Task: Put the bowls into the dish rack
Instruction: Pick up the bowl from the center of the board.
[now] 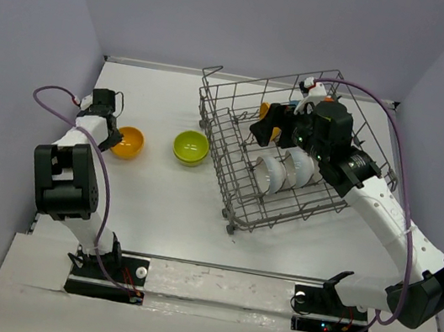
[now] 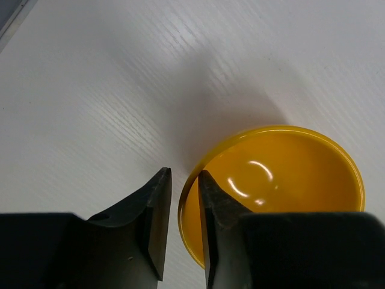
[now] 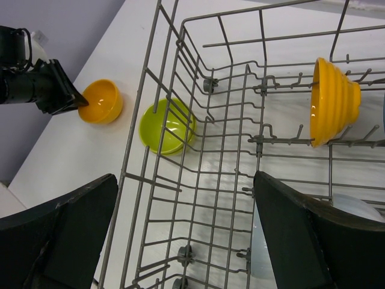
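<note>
2 barely-parted jaws astride orange bowl [image 2: 283, 180]

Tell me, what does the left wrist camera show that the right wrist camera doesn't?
Only the left wrist view: a close look at the left hand, one finger inside and one outside the rim of the orange bowl on the table. Only the right wrist view: the dish rack, a second orange bowl on edge inside it, and a green bowl outside it. Both: the orange bowl and the left hand at it.
</note>
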Robot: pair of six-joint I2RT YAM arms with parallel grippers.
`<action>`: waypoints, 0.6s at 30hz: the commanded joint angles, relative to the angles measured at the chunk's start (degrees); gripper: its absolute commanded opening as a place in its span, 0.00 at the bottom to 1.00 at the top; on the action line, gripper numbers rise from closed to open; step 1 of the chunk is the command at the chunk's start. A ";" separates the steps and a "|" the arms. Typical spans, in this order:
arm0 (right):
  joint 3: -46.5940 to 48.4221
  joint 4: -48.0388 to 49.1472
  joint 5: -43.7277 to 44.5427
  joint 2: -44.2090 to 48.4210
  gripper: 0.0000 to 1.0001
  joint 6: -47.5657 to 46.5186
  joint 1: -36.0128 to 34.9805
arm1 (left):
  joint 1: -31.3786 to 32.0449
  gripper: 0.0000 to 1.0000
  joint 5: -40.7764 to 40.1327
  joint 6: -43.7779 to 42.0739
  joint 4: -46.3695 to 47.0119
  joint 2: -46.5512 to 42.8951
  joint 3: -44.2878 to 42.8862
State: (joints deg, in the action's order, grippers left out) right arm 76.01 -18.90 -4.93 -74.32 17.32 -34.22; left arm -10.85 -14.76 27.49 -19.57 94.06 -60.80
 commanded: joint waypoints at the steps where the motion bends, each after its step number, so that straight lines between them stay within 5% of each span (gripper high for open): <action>1: 0.28 0.88 -0.43 1.11 1.00 -0.89 -0.41 | 0.13 0.32 -0.18 -0.06 0.06 -0.11 -1.96; 8: 0.63 0.35 -2.10 0.85 1.00 -1.59 -0.41 | 0.83 0.18 1.05 -0.33 -0.03 -1.77 -1.52; 12: 1.25 0.96 -3.43 1.37 0.99 -3.69 -1.81 | 1.62 0.01 2.28 -0.59 -0.20 -2.65 -1.61; 18: 5.46 -1.14 2.72 -0.11 0.95 -8.35 -8.04 | 2.59 0.00 4.12 -1.64 -0.64 -4.85 -2.22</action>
State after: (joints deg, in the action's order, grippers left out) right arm 76.53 -19.55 -5.17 -74.41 12.78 -38.65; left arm -9.06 -12.01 27.24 -19.05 92.73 -60.90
